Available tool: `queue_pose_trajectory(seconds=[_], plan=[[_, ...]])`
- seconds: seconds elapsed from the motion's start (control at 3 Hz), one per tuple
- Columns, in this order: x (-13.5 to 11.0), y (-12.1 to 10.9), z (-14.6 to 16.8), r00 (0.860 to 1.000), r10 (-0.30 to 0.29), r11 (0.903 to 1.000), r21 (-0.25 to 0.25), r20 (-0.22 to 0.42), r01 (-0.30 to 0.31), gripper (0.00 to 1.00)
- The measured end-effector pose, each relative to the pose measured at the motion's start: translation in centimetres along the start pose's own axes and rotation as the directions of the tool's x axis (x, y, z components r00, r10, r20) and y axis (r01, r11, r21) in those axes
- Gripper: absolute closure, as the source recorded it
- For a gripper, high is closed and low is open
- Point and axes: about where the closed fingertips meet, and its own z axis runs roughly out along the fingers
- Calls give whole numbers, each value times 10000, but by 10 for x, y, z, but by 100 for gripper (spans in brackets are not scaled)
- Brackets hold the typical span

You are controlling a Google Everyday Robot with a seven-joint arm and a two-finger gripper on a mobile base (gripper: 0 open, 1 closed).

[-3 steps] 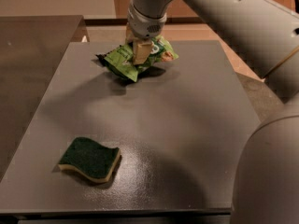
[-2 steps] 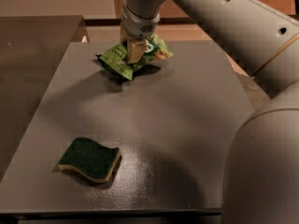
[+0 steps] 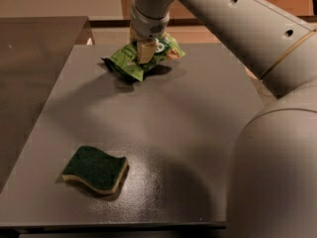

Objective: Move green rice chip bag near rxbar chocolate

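Gripper: the gripper (image 3: 144, 54) is at the far end of the desk (image 3: 198, 133), pointing down from the arm (image 3: 237, 19), which reaches in from the upper right.
Fingers: one tan finger (image 3: 145, 50) shows, pressed into the middle of the chip bag (image 3: 124, 59). The foil bunches around it, but whether the fingers are closed on the bag or opening to let it go cannot be told, with the other finger hidden behind the pouch.
Chip bag: a crumpled light green pouch near the far edge of the desk, left of centre. Its right end rides clear above a dark shadow, while its left end dips toward the desk. Whether that end touches cannot be told.
Chocolate bar: not to be made out. A dark patch at the bag's left tip could be the bar or only the bag's shaded fold.
Sponge: the sponge (image 3: 94, 168), green on a yellow base, lies at the near left, well apart from the bag and no part of the job.
Step in hand: unclear from here. Whether the bag is still being carried and placed or is already being let go cannot be told.
Next move calls for: first telling whether the bag is still held. If it is, a set-down just beside the bar, not on it; once it is down, letting the fingers open clear of the bag, then drawing back without dragging it or sweeping the bar away.
Risk: the slick, crumpled foil may slip or twist if it is still in the grip.
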Motion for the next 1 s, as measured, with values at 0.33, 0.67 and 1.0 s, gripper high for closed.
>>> queue_pose_trajectory(seconds=[0.33,0.67,1.0], plan=[[-1,0,2,10000,-13,10000,-29,12,13,13],[-1,0,5,10000,-23,10000,-54,20,23,0],[-1,0,5,10000,-23,10000,-55,20,23,0]])
